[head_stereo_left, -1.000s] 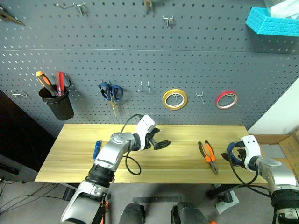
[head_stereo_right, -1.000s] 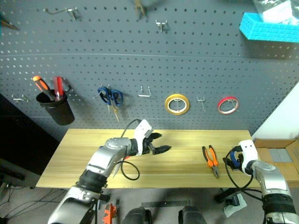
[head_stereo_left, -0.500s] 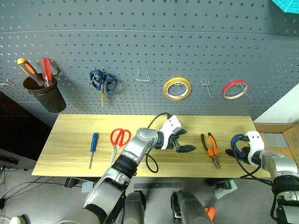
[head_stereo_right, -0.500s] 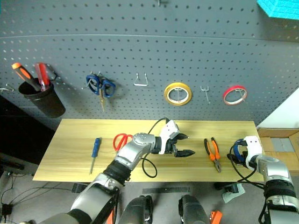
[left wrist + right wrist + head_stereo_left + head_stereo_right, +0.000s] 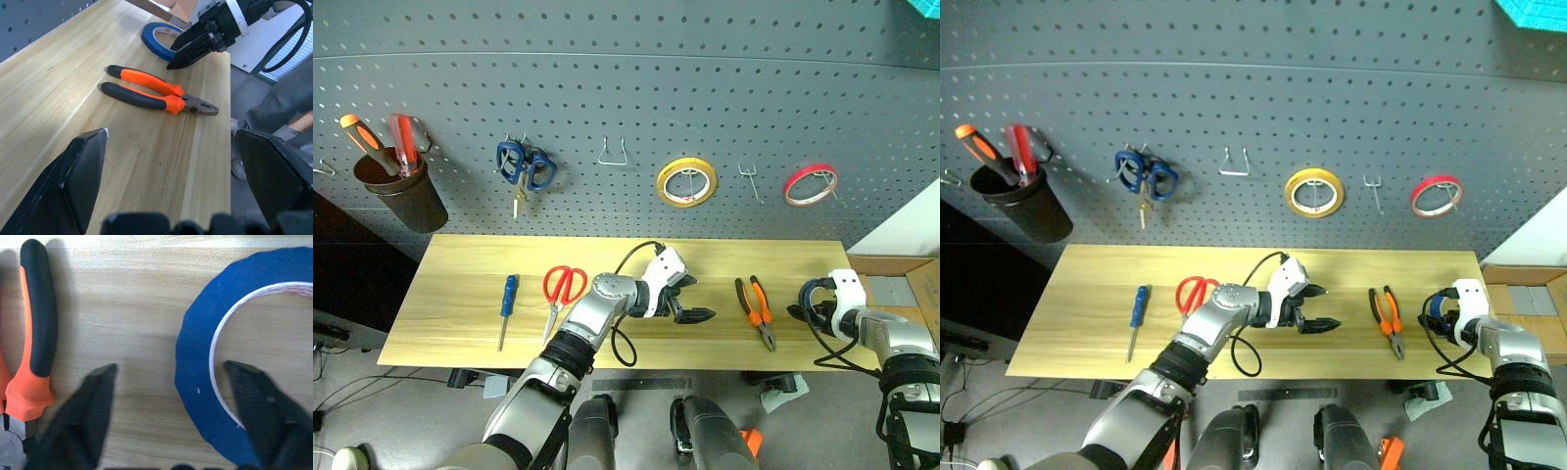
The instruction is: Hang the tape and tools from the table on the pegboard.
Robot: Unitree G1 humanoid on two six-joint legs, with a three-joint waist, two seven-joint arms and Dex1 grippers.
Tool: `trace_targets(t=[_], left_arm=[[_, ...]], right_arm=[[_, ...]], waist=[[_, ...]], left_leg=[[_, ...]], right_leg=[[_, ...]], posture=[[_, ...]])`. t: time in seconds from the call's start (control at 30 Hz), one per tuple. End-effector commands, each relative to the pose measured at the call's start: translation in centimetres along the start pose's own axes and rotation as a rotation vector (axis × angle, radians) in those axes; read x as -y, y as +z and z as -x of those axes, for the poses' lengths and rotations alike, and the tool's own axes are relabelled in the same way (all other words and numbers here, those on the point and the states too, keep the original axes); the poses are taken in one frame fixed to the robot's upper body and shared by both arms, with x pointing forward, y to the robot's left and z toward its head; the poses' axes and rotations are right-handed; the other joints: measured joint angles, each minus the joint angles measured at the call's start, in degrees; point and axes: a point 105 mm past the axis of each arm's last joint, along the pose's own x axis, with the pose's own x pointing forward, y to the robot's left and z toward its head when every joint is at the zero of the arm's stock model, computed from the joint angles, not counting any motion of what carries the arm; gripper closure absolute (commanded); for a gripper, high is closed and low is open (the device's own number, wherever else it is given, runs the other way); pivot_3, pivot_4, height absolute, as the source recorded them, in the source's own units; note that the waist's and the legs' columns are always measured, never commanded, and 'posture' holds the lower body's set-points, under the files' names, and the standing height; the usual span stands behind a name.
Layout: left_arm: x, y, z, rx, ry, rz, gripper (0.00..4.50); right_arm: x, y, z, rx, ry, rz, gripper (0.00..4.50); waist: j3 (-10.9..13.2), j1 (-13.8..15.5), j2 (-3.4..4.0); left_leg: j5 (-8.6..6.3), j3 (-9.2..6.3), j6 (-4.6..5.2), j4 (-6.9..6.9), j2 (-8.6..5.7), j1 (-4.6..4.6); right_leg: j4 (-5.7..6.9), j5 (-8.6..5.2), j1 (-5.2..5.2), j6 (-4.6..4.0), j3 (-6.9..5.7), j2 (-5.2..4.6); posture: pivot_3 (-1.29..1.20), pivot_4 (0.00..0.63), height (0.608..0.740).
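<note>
The blue tape (image 5: pixel 195 357) lies flat at the right end of the table (image 5: pixel 460 294). The right gripper (image 5: pixel 171 382) is over it, fingers apart, one finger inside the ring and one outside, straddling the band. The pliers (image 5: pixel 756 310) lie just left of the tape, near the front edge. The left gripper (image 5: pixel 690 302) hovers mid-table, fingers wide apart, holding nothing. The red scissors (image 5: pixel 562 292) lie left of centre. The pegboard (image 5: pixel 607 98) stands behind the table.
</note>
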Motion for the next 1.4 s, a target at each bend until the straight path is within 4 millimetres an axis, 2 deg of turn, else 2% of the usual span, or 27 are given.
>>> trace_targets(t=[0.03, 0.2, 0.23, 0.37, 0.47, 0.63, 0.73, 0.9, 1.0, 1.1, 1.2, 1.4], left_arm=[[0.7, 1.6, -0.3, 0.057, -0.026, -0.026, 0.03], [1.1, 2.1, -0.8, 0.074, -0.044, -0.022, 0.03], [1.1, 2.1, -0.9, 0.075, -0.045, -0.022, 0.03], [1.4, 2.3, -1.0, 0.089, -0.060, -0.024, 0.03], [1.5, 2.7, -0.6, 0.111, -0.067, -0.046, 0.03], [1.6, 3.2, 2.0, 0.177, -0.039, -0.015, 0.03], [1.6, 3.5, 4.6, 0.243, 0.012, 0.092, 0.03], [2.1, 5.8, 6.8, 0.360, 0.067, 0.256, 0.03], [2.9, 6.3, 7.4, 0.364, 0.070, 0.281, 0.03], [2.9, 6.4, 7.9, 0.365, 0.087, 0.300, 0.03], [2.1, 6.2, 8.5, 0.358, 0.134, 0.289, 0.03], [0.2, 6.2, 9.5, 0.361, 0.217, 0.262, 0.03]], right_arm=[[0.3, -1.0, -0.1, -0.027, -0.006, -0.003, 2.35], [0.7, -1.0, 0.0, -0.023, -0.023, 0.013, 4.05], [0.8, -1.1, 0.0, -0.022, -0.029, 0.014, 4.12], [1.1, -1.3, 0.3, -0.017, -0.045, 0.035, 4.12], [1.1, -0.9, 1.1, 0.017, -0.088, 0.190, 4.12], [-2.7, 0.5, 4.1, 0.198, -0.136, 0.431, 4.12], [-6.7, 0.8, 6.8, 0.344, -0.157, 0.699, 4.12], [-10.2, 1.0, 8.7, 0.501, -0.214, 0.876, 4.12], [-11.5, 1.6, 8.4, 0.575, -0.217, 0.954, 4.12], [-12.6, 3.2, 7.6, 0.656, -0.197, 1.068, 4.12], [-13.5, 5.1, 6.5, 0.734, -0.163, 1.172, 4.12], [-15.0, 6.1, 4.6, 0.808, -0.043, 1.341, 4.12]], waist=[[0.0, 0.0, -0.05], [0.0, 0.0, -0.07], [0.0, 0.0, -0.08], [0.0, -0.1, -0.08], [0.0, 0.0, -0.04], [-0.5, -0.1, 0.67], [-1.0, -0.6, 1.27], [-3.3, -1.7, 1.13], [-5.2, -1.9, 0.60], [-7.2, -2.2, 0.23], [-8.5, -2.7, 0.19], [-10.2, -2.7, 0.16]], left_leg=[[0.00, 0.01, 0.00, 0.00, 0.00, 0.00], [0.00, 0.00, -0.02, -0.03, 0.01, 0.00], [0.00, 0.00, -0.01, -0.04, 0.02, 0.00], [0.00, 0.01, -0.01, -0.03, 0.01, 0.00], [0.01, 0.00, -0.03, -0.04, 0.00, -0.01], [0.03, -0.02, -0.38, -0.08, 0.00, -0.27], [0.04, 0.01, -0.46, 0.09, 0.00, -1.07], [0.14, -0.11, -0.61, 0.19, 0.02, -1.12], [0.14, -0.05, -0.58, 0.20, -0.07, -0.91], [0.17, -0.03, -0.50, 0.23, -0.09, -0.78], [0.21, -0.03, -0.27, 0.23, -0.12, -0.71], [0.21, -0.04, -0.09, 0.20, -0.11, -0.69]], right_leg=[[0.00, 0.00, 0.00, 0.00, 0.00, -0.01], [-0.03, 0.00, -0.01, 0.01, 0.00, 0.00], [-0.03, 0.00, -0.01, 0.01, 0.00, 0.00], [-0.03, 0.00, 0.00, 0.01, 0.01, -0.01], [-0.04, -0.01, -0.01, 0.03, 0.00, -0.01], [-0.07, -0.11, -0.22, 0.20, -0.03, -0.04], [0.09, -0.11, -1.08, 0.21, 0.00, -0.03], [0.15, -0.08, -1.14, 0.28, -0.11, 0.01], [0.08, -0.02, -0.93, 0.38, -0.04, -0.01], [0.09, 0.04, -0.84, 0.42, 0.02, -0.01], [0.12, 0.18, -0.83, 0.37, 0.09, 0.06], [0.14, 0.25, -0.81, 0.26, 0.10, 0.17]], posture=[[0.08, 0.310, 0.740], [0.07, 0.310, 0.740], [0.07, 0.308, 0.740], [0.05, 0.291, 0.740], [0.03, 0.264, 0.740], [-0.02, 0.206, 0.740], [-0.05, 0.167, 0.740], [-0.07, 0.112, 0.740], [-0.07, 0.083, 0.740], [-0.06, 0.046, 0.740], [-0.04, 0.027, 0.740], [-0.02, 0.002, 0.740]])
